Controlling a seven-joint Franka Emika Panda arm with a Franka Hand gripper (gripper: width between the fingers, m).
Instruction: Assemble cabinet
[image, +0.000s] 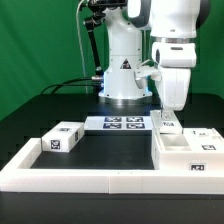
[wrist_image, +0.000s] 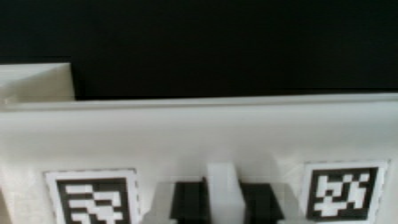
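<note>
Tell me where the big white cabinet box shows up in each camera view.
Exterior view: cabinet box at the exterior view's right, under the gripper.
Wrist view: cabinet box close up, its tagged wall spanning the full width.
Shared landmark: the black table beyond it.

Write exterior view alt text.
A white robot arm has its gripper down at the back edge of an open white box at the exterior view's right. A small tagged block sits at that view's left, the marker board between them, and a low white wall edges the table.
</note>
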